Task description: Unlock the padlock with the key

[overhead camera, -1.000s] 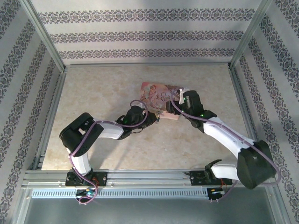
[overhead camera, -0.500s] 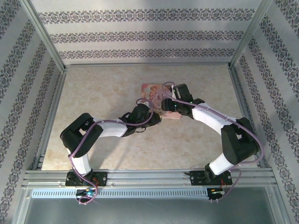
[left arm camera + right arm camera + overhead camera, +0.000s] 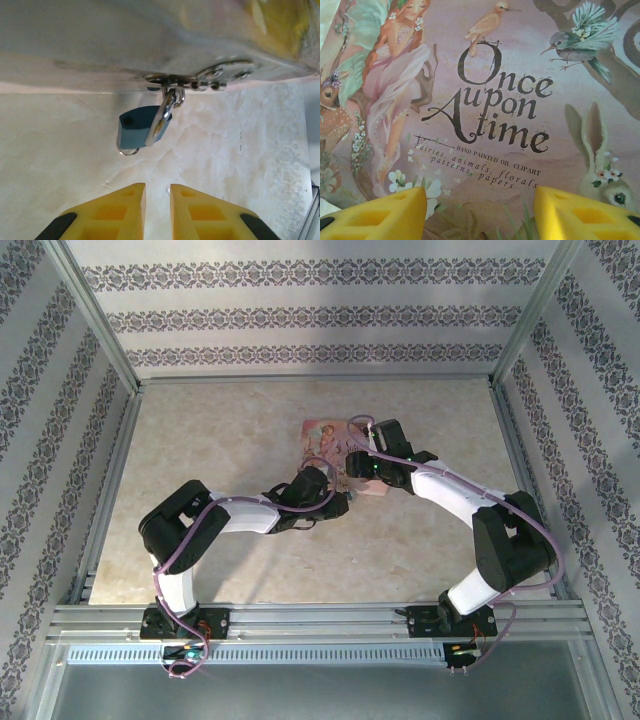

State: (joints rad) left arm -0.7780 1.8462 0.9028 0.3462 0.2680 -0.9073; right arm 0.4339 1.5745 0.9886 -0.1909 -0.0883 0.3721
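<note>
The padlock [image 3: 140,131], a small blue-teal body with a silvery shackle, hangs from the metal hasp [image 3: 200,80] on the front of the pink printed box [image 3: 322,435]. A thin wire ring shows under the lock body; I cannot make out the key itself. My left gripper [image 3: 157,187] sits a short way in front of the padlock, its yellow fingers a narrow gap apart with nothing between them. My right gripper [image 3: 480,200] hovers over the box lid [image 3: 485,75], fingers wide apart and empty. From above, both grippers meet at the box, left gripper [image 3: 340,502] and right gripper [image 3: 352,462].
The box lies on a pale marbled table [image 3: 220,440] ringed by a metal frame and patterned walls. The left arm reaches across the middle of the table from the lower left. The right arm arches in from the lower right.
The left arm has slid right along the box front and its fingers have parted slightly. The right arm swung left over the lid a second ago, then held still.
</note>
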